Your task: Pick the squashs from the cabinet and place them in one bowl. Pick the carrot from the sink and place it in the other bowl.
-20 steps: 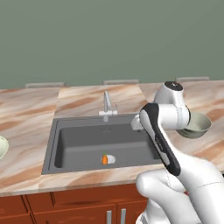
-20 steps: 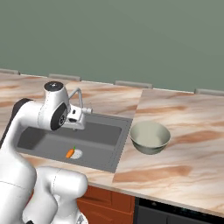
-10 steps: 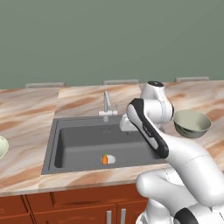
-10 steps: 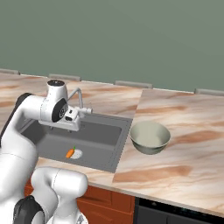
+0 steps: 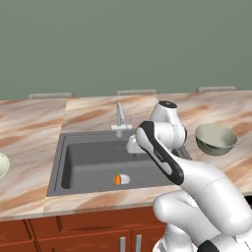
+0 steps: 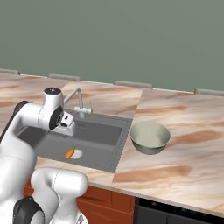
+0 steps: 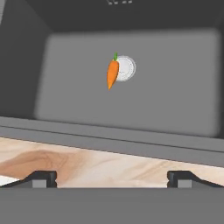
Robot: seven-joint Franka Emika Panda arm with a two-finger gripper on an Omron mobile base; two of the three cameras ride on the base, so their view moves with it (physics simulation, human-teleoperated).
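A small orange carrot (image 7: 112,73) with a green top lies on the floor of the dark grey sink (image 7: 175,87), right beside the round drain (image 7: 124,68). It is also in the left base view, carrot (image 5: 118,179), and the right base view, carrot (image 6: 70,153). My gripper (image 7: 112,178) hangs open above the near rim of the sink (image 5: 64,162), well short of the carrot, with nothing between its fingertips (image 7: 42,178). The greyish bowl (image 5: 215,139) stands empty on the counter right of the sink. A pale green-cream bowl (image 5: 2,165) peeks in at the left edge.
A slim silver tap (image 5: 119,118) rises at the back of the sink, close to my wrist (image 5: 134,144). Marbled counter (image 6: 183,166) surrounds the basin, and red-brown drawer fronts (image 5: 74,238) run below. A green wall stands behind.
The arm has swung left from the sink's right edge to over the basin. The carrot and both bowls have stayed put. The jaws have stayed open.
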